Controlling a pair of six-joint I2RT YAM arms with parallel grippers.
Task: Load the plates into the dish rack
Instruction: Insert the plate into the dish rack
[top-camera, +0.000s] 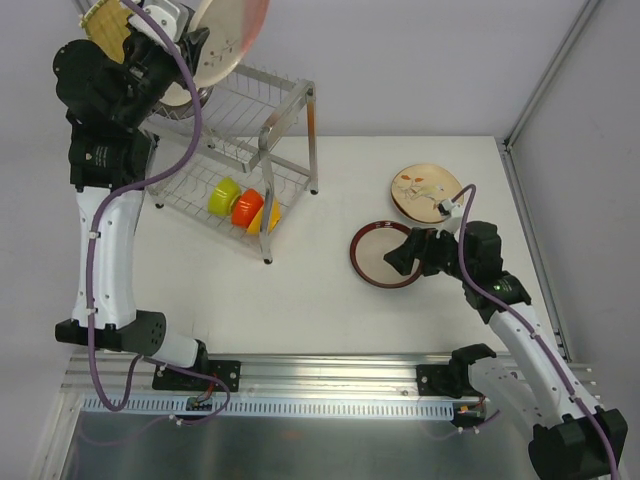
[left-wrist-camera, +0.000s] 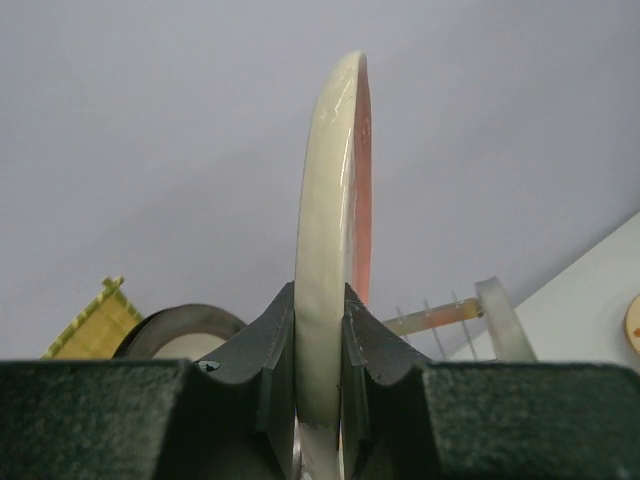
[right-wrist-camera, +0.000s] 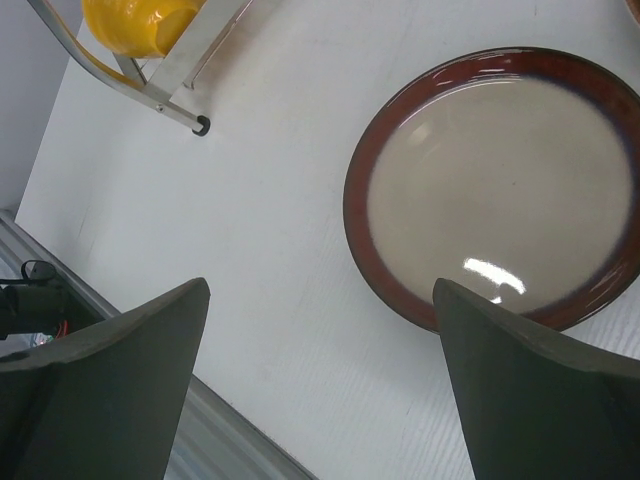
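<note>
Left jaws nearly shut, pinching rim of cream plate (top-camera: 228, 42), up over top tier of dish rack (top-camera: 285, 115). Line plate edge w/ a free slot btwn wires, lower slow, release only once seated. Right jaws wide open, empty, by dark-rimmed plate (right-wrist-camera: 500, 180) on worktop (top-camera: 330, 310).

A green bowl (top-camera: 224, 195), an orange bowl (top-camera: 246, 207) and a yellow bowl (top-camera: 269, 218) are lined up in a row, each touching the next. The white table (top-camera: 330, 300) is bordered at its near edge by a slotted aluminium rail (top-camera: 330, 385).
</note>
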